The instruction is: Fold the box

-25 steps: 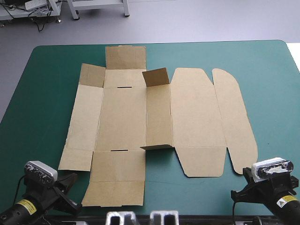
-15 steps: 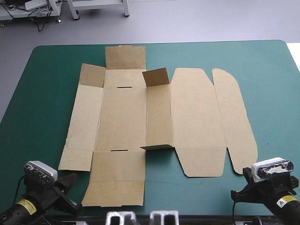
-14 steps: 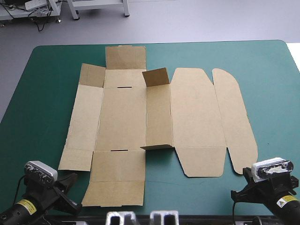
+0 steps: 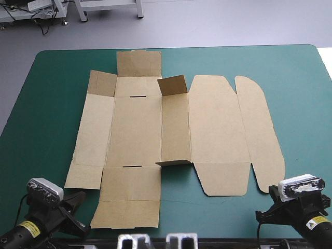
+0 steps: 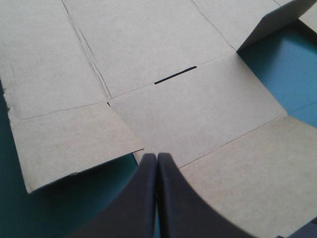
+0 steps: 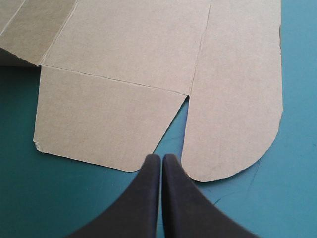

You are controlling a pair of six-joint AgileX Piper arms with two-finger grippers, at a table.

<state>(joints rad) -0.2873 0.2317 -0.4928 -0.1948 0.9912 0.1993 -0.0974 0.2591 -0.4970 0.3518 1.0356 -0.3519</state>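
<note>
The box [image 4: 155, 129] lies spread out as a cut brown sheet on the teal-green cover [image 4: 46, 104]. Nearly all of it is flat, but a far flap [image 4: 172, 84] stands up and a near raised flap [image 4: 174, 162] tilts off the cover. The left gripper [image 5: 157, 159] is closed to a point with nothing in it. Its tip is at the sheet's near edge, with a narrow slot [image 5: 175, 75] ahead of it. The right gripper [image 6: 162, 159] is likewise closed and empty. It points at the notch between a corner flap [image 6: 104, 119] and the rounded panel [image 6: 237, 109].
</note>
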